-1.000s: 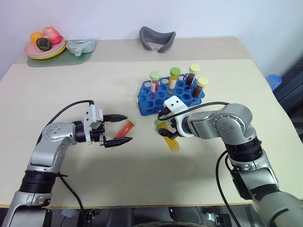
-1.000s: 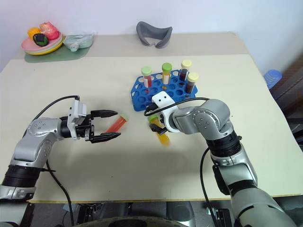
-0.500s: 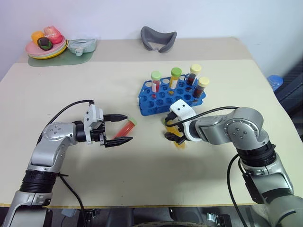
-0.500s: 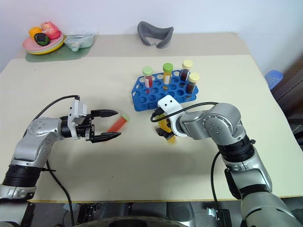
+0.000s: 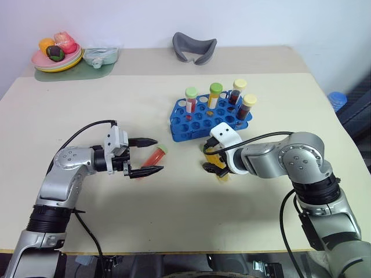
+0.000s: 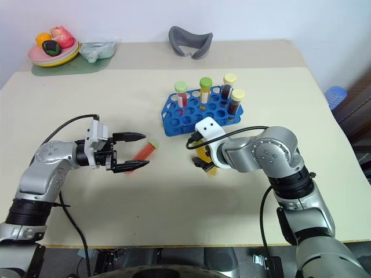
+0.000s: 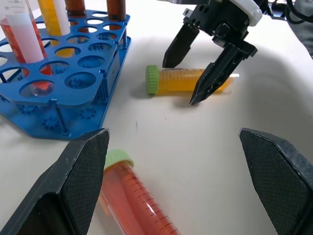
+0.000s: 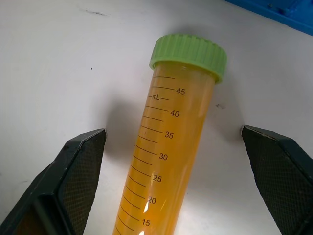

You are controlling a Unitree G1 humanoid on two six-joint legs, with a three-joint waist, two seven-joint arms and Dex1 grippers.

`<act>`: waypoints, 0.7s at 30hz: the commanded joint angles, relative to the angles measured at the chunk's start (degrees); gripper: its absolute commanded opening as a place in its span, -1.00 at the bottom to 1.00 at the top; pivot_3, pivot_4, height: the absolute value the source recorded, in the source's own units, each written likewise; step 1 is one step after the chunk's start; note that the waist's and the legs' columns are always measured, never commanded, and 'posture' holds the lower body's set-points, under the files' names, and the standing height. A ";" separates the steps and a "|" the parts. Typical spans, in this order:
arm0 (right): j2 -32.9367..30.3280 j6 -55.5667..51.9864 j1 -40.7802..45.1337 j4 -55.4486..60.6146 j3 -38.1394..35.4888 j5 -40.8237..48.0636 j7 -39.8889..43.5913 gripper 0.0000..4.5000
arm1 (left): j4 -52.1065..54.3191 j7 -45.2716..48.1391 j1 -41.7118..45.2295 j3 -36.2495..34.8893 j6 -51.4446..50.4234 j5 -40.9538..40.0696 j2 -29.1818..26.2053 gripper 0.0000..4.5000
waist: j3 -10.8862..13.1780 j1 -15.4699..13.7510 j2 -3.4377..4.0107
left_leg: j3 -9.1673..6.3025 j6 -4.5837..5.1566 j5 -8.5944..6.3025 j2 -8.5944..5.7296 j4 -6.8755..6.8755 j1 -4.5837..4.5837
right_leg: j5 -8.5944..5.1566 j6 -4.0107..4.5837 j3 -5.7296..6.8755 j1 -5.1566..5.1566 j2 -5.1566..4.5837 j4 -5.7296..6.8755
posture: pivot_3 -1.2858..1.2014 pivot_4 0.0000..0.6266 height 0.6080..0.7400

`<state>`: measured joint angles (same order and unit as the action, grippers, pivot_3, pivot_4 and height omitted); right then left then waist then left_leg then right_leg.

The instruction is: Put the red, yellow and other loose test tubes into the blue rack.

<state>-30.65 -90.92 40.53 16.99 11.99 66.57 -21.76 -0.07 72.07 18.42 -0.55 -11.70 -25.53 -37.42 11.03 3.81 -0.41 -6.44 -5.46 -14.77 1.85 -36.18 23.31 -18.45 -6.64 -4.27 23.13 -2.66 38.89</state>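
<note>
Counter (image 5: 174, 231): I see a wide, pale cream surface that carries everything.
Blue rack (image 5: 197, 121): it stands upright near the middle of the counter, toward my right arm. Its top is a grid of round holes. Four capped tubes stand in its far rows, two with green caps and two with pale yellow caps.
Plate (image 5: 55, 62): at the far left corner, on a green mat, it carries a few small colourful items I cannot identify.
Grey curved object (image 5: 194, 47): it lies at the far edge, behind the rack.
Right hand (image 5: 211, 161): my fingers are spread wide and point down, straddling the yellow tube without gripping it. A finger stands on each side with a gap.
Left hand (image 5: 146, 156): my fingers are spread wide and point sideways toward the rack. The red tube lies between and just past the tips, not gripped.
Yellow tube (image 7: 188, 81): it lies flat on the counter just in front of the rack, green cap on.
Red tube (image 5: 154, 156): it lies flat on the counter, left of the rack. Its pale green cap points toward the rack.
</note>
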 commanded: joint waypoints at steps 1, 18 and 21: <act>0.47 -1.58 -0.95 -1.98 0.44 0.47 -0.93 0.99 | 0.44 0.14 0.76 -0.14 0.93 -0.09 0.01 0.95 | 0.00 0.06 0.00 | 0.00 0.00 0.00 0.00 0.00 0.00 | 0.00 0.00 0.00 0.00 0.00 0.00 | 0.03 -0.52 1.00; 2.64 -1.57 1.63 -3.82 0.95 -2.95 2.70 -0.63 | 1.07 -0.43 0.26 -0.45 0.56 -0.20 0.14 0.95 | -0.02 0.38 -0.03 | 0.00 0.01 0.01 0.03 0.02 -0.09 | 0.00 0.02 -0.03 0.00 0.08 0.06 | 0.03 -0.52 1.00; 2.88 -1.57 1.36 -0.80 -1.19 -4.35 4.99 -0.63 | 1.22 -0.58 0.22 -0.38 0.61 -0.24 0.33 0.95 | -0.02 0.36 -0.02 | 0.00 0.01 0.01 0.03 0.03 -0.09 | 0.00 0.02 -0.03 0.00 0.08 0.06 | 0.03 -0.52 1.00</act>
<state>-28.65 -91.76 42.40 14.01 10.91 61.83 -18.92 -0.08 71.72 18.42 -0.55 -11.80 -25.50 -37.05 11.02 4.17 -0.43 -6.44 -5.45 -14.76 1.88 -36.15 23.23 -18.45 -6.63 -4.30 23.14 -2.58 38.95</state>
